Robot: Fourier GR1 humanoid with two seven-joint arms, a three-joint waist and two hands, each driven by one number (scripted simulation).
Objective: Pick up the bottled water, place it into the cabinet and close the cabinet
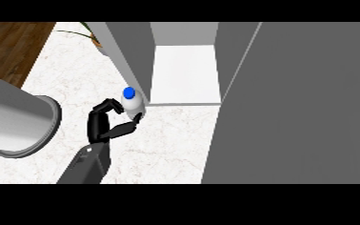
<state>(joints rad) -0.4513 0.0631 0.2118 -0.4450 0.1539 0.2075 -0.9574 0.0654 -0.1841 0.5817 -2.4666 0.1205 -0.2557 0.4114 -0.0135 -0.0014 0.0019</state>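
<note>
So the counter (169, 143) is white marble w/ faint grey veining, pretty glossy look. Far left corner there's a strip of brown wood-grain floor (21, 47) past the counter's edge. At the left edge sits a big round grey metal-looking thing (25, 124), smooth curved wall w/ a darker rim, prob a pot or bin but can't tell.

The cabinet (183, 71) sits toward the back middle of the counter: flat matte grey panels, boxy, w/ a plain white floor inside. Its door (288, 105) is swung open and fills the whole right side, a big flat grey slab.

The bottled water (133, 103) is a small white cylinder w/ rounded shoulders and a bright blue round cap. It's right at the cabinet's front left corner, just beside the left side panel, near the front lip of the opening, not inside yet afaict.

Left hand (102, 124) is black, segmented, coming off a grey boxy forearm from the bottom edge. Fingers curl round the bottle's left side, thumb tucked under/against its lower front, so it's grasping the bottle. Whether the bottle's base touches the marble, can't tell.

A thin green leafy stem (90, 32) pokes out near the back, by the cabinet's left panel.
</note>
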